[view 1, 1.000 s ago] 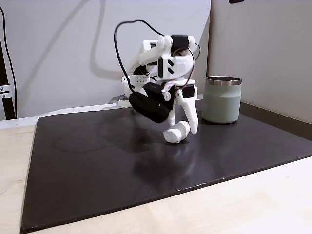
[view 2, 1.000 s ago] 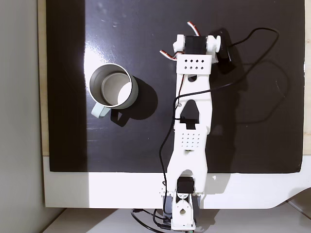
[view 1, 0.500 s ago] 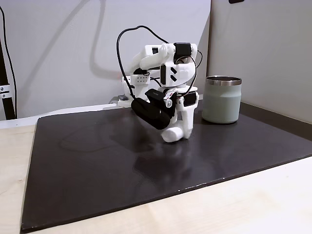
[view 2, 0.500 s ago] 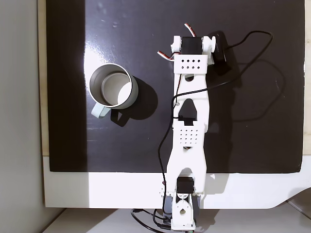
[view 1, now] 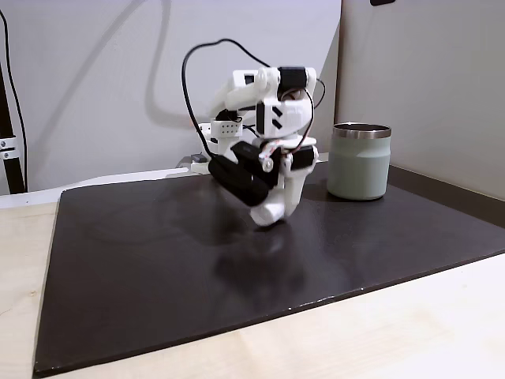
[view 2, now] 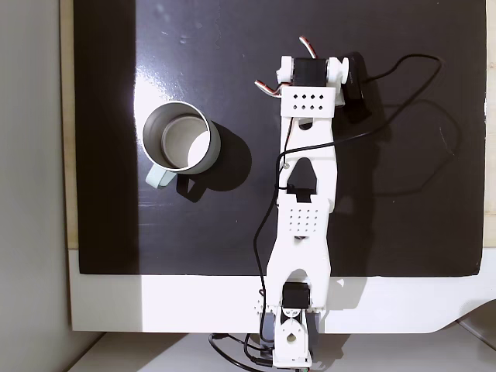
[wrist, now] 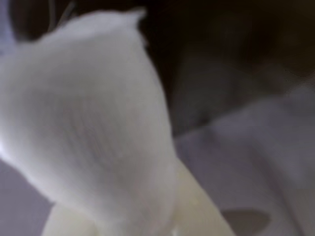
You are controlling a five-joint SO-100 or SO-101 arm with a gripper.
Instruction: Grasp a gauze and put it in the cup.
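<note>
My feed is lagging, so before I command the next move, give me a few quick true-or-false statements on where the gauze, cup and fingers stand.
1. The gauze is between the fingers. True.
2. The gauze already lies inside the cup. False: the cup's inside looks empty in the top-down fixed view.
3. The cup stands upright on the dark mat. True.
4. The cup has tipped onto its side. False: it stands with its steel rim up.
5. The gripper hangs directly over the cup. False: it is beside the cup, low over the mat.

Black mat (view 1: pixel 158 268) on pale table (view 1: pixel 410 332), cup (view 1: pixel 359 162) atop.
</note>
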